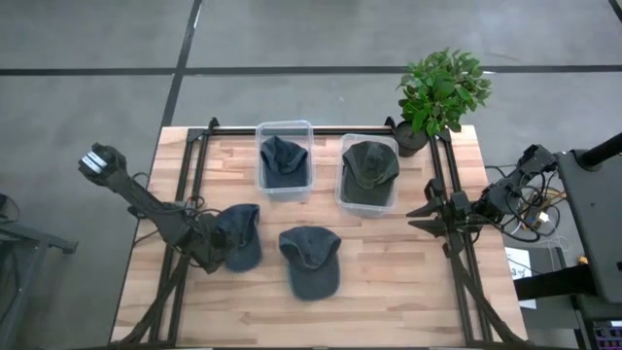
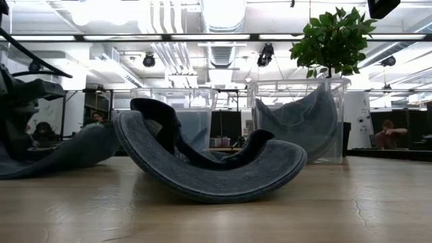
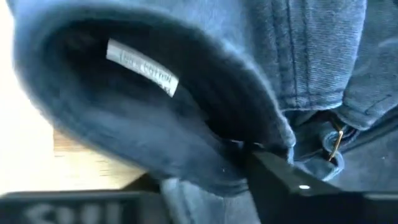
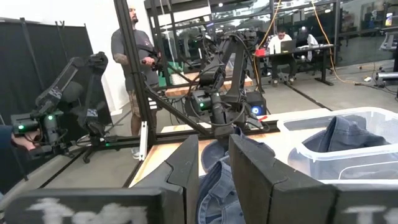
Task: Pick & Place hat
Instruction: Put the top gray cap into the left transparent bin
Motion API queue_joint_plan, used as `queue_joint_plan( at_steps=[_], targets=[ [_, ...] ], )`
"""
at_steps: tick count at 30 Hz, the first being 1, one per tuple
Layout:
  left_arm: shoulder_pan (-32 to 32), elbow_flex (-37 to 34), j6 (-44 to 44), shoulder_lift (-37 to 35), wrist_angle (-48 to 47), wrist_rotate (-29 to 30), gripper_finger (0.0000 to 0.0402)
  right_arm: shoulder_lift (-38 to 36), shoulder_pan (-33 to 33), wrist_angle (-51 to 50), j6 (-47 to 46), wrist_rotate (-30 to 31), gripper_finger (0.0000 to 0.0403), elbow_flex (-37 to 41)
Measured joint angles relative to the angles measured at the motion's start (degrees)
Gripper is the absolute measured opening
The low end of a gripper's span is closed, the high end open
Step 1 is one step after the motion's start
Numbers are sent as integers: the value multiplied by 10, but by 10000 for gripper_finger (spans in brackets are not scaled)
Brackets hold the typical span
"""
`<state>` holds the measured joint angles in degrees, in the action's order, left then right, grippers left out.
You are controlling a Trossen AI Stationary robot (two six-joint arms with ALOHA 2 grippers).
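A blue cap (image 1: 241, 233) lies on the wooden table left of centre, with my left gripper (image 1: 216, 251) at its near-left edge, closing on it. In the left wrist view the cap's inside with a white label (image 3: 143, 68) fills the picture. A dark grey-blue cap (image 1: 311, 261) rests on its crown at the table's middle, its brim curving up in the low view (image 2: 209, 169). My right gripper (image 1: 420, 217) waits open over the table's right edge, touching nothing. My left gripper is closing on the blue cap's rear rim (image 3: 249, 149), beside the strap buckle (image 3: 336, 146). One dark finger (image 3: 283, 183) shows under the rim; the cloth hides the other. It comes slanting down from the table's left. The cap lies on the table (image 2: 67, 154).
Two clear bins stand at the far side: the left one (image 1: 285, 180) holds a blue hat, the right one (image 1: 342, 190) a dark green hat. A potted plant (image 1: 442, 87) stands at the far right corner. Black frame rails (image 1: 180, 194) run along both sides. People are in the room beyond.
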<state>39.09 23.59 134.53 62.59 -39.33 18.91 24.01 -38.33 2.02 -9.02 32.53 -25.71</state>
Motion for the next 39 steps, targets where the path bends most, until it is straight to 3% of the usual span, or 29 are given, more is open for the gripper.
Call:
queue_joint_plan(
  at_steps=[4,6,15,19,29,34,39],
  targets=[
    [0,-1,-2,1,9,11,34,0,0,0,0,0,86,0],
    [0,-1,-6,1,14,26,13,0,0,0,0,0,86,0],
    [0,36,-26,-4,-11,28,4,0,0,0,0,0,86,0],
    [0,114,-29,-5,-125,22,3,0,0,0,0,1,86,0],
    [0,391,-53,-1,-430,20,2,0,0,-1,0,0,86,0],
    [0,480,-65,14,-510,28,2,0,0,-1,0,0,86,0],
    [0,497,-86,21,-508,66,2,0,0,-2,0,0,86,0]
  ],
)
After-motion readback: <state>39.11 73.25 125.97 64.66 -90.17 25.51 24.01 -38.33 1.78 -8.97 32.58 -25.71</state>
